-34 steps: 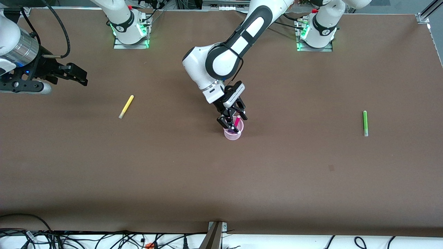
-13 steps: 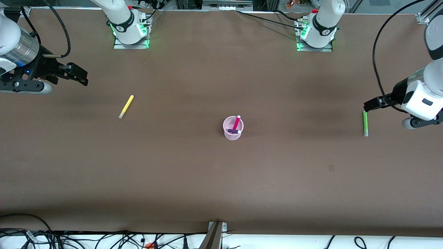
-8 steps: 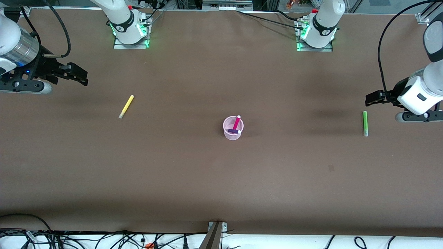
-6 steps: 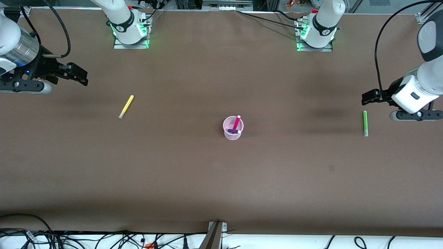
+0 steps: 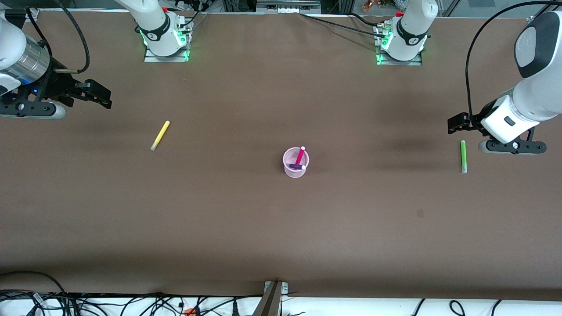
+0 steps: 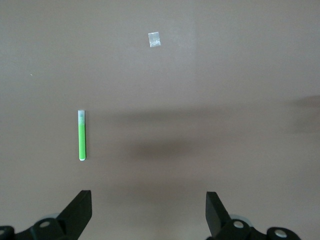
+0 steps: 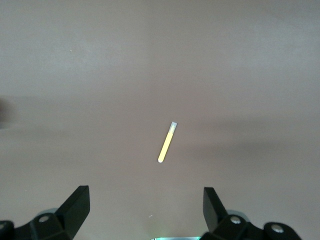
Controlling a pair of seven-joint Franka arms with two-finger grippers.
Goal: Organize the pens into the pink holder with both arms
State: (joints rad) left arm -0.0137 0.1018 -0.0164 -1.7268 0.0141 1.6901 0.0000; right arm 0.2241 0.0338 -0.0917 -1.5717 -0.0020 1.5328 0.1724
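A: Holder position?

B: Pink holder (image 5: 295, 163) stands mid-table, upright, wide bare brown table (image 5: 281, 228) all round it. Magenta pen (image 5: 300, 155) and purple pen (image 5: 296, 166) sit inside, the magenta one leaning out over the rim.

A: Loose pens?

B: Two. Green pen (image 5: 462, 156) lies flat toward the left arm's end, well apart from the holder and short of the table edge. Yellow pen (image 5: 160, 135) lies flat and slanted toward the right arm's end, open table around it.

A: Grippers?

B: Left gripper (image 5: 456, 123) hangs over the table just beside the green pen's end, fingers (image 6: 80, 212) spread wide, holding nothing. Right gripper (image 5: 100, 95) is up over the right arm's end, near the yellow pen, fingers (image 7: 76, 204) spread, empty; that arm waits.

A: Anything else?

B: A small pale patch (image 6: 154, 39) on the table near the green pen.
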